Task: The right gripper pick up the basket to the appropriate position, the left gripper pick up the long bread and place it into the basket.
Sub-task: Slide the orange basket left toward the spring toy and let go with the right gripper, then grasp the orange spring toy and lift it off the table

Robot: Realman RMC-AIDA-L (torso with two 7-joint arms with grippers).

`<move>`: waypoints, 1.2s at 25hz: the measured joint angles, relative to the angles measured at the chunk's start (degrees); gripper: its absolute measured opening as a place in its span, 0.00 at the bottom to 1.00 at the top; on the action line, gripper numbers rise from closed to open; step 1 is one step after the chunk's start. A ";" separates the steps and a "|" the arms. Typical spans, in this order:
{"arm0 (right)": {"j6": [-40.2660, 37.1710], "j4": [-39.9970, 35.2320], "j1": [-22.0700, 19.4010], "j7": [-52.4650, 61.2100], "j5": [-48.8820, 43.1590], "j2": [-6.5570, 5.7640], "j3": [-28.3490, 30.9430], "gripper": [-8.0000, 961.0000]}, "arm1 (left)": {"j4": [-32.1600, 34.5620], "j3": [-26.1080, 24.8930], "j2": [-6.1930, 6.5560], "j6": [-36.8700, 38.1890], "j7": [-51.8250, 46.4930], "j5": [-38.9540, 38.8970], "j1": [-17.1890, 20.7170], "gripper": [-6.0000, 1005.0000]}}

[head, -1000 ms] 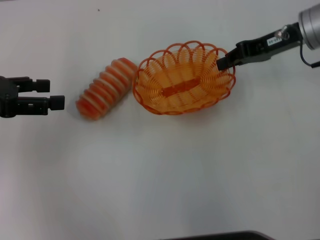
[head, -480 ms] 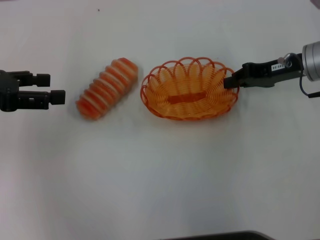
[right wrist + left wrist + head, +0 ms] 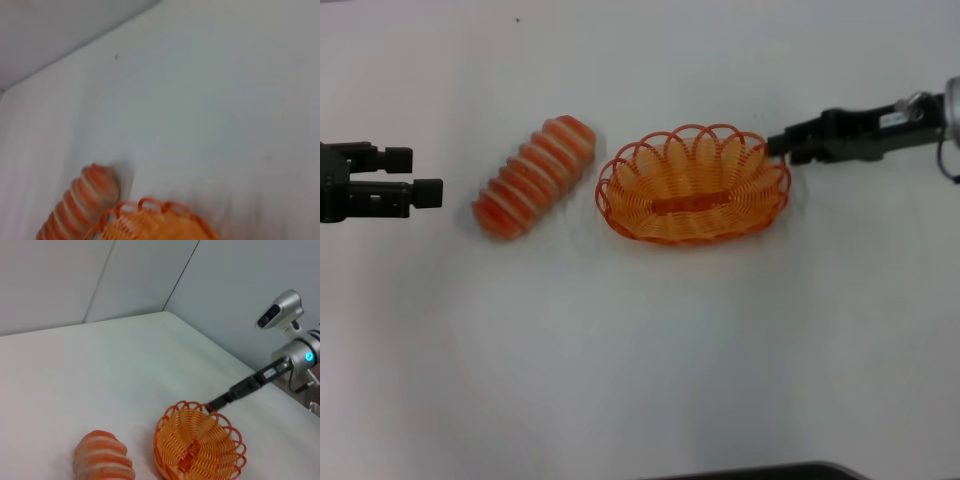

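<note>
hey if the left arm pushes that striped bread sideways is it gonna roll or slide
The long bread looks rounded and ridged, lying diagonally on the smooth table, so a sideways nudge would probably roll it rather than slide it. Its ridges may give the left end effector some grip. It lies close beside the basket, so rolling that way it would likely bump the rim.

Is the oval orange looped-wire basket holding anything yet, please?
Empty: the oval orange looped-wire basket shows only bare wire inside, and the striped orange-red toy loaf lies on the white table beside it.
</note>
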 joint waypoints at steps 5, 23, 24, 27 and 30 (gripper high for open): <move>-1.56 -7.51 -1.18 -2.42 1.39 -1.36 4.03 0.44 | 0.00 -0.08 -0.18 0.10 -0.03 0.00 0.42 0.86; -27.51 -18.03 -2.37 -29.56 14.41 -1.22 -4.31 0.79 | 0.41 -0.19 -0.17 0.21 -2.82 -0.30 -0.38 0.86; -27.45 -18.27 -2.37 -29.56 13.50 -1.03 -4.50 0.79 | 0.44 -0.20 -0.08 0.16 -3.22 -0.29 -0.61 0.86; -27.24 -18.67 -2.36 -29.58 11.32 -0.39 -4.69 0.78 | 0.47 -0.19 0.04 0.24 -4.48 -0.20 -1.34 0.86; -26.67 -18.76 -2.37 -29.61 10.25 0.18 -4.78 0.78 | 0.61 -0.13 0.16 0.22 -6.59 -0.15 -2.02 0.85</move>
